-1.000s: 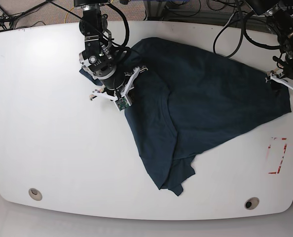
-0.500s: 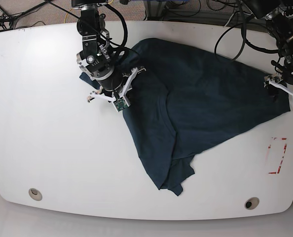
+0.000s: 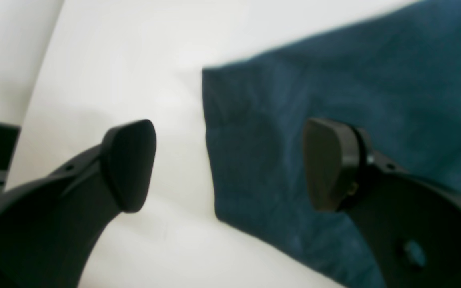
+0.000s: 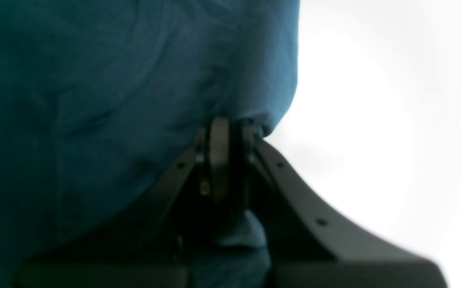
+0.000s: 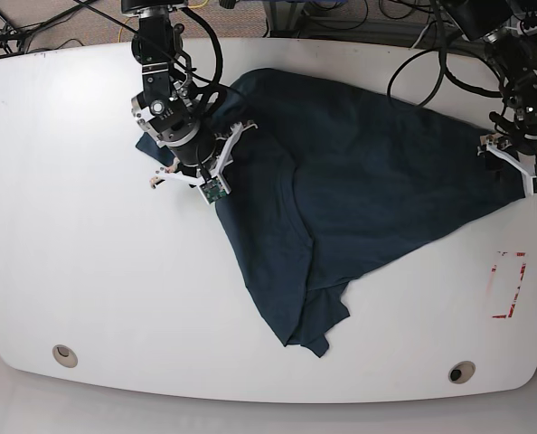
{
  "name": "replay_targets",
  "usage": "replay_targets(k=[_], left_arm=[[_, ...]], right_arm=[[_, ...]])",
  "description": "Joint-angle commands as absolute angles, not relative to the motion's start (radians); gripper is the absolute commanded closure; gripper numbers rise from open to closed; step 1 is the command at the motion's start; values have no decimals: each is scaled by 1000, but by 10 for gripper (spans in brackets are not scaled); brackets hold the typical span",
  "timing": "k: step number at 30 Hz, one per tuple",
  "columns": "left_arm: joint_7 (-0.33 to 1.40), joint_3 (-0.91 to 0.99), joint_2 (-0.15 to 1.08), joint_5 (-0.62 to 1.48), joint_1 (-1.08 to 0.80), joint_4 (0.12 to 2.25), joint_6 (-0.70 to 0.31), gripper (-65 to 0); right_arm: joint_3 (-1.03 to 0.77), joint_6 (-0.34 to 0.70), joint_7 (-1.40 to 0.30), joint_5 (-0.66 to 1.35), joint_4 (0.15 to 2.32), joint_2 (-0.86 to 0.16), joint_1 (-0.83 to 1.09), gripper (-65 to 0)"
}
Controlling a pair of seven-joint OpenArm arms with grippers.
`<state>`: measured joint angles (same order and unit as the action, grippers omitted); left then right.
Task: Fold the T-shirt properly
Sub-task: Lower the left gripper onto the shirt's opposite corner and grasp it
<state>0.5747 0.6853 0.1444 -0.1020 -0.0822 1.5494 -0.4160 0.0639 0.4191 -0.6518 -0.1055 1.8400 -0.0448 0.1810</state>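
Observation:
The dark navy T-shirt [image 5: 359, 172] lies crumpled across the white table [image 5: 88, 271], one end trailing toward the front edge. On the left of the base view, my right gripper [image 5: 202, 168] is shut on the shirt's left edge. The right wrist view shows the fingers [image 4: 219, 160] pressed together with the T-shirt [image 4: 94, 100] bunched between them. At the far right, my left gripper [image 5: 514, 163] stands open over the shirt's right corner. In the left wrist view the left gripper [image 3: 226, 164] straddles the T-shirt [image 3: 334, 80] corner edge and holds nothing.
A red-marked rectangle [image 5: 509, 286] sits on the table near the right edge. Two round holes [image 5: 64, 354] [image 5: 461, 372] lie near the front edge. Cables [image 5: 413, 54] run along the back edge behind both arms.
My right gripper has moved slightly to the left, dragging the shirt with it. The shirt's right corner has slid left, and the left gripper has moved slightly down.

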Motion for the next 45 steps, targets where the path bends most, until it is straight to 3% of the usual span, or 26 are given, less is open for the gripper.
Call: replay_targets(k=[1, 22, 24, 30, 45], left_arm=[[545, 685, 165, -93, -58, 1541, -410, -521], [566, 708, 191, -45, 109, 1262, -412, -501], [552, 681, 186, -53, 92, 1282, -412, -417], [545, 654, 180, -56, 83, 1295, -413, -285], [575, 571, 179, -60, 72, 1269, -410, -171]], right_arm=[[63, 413, -626, -97, 1868, -48, 170, -4], [69, 416, -626, -99, 1848, -46, 169, -4], [66, 417, -630, -100, 1857, -48, 172, -3], [63, 417, -631, -100, 1865, -45, 172, -2], [65, 418, -636, -98, 1856, -47, 177, 0]])
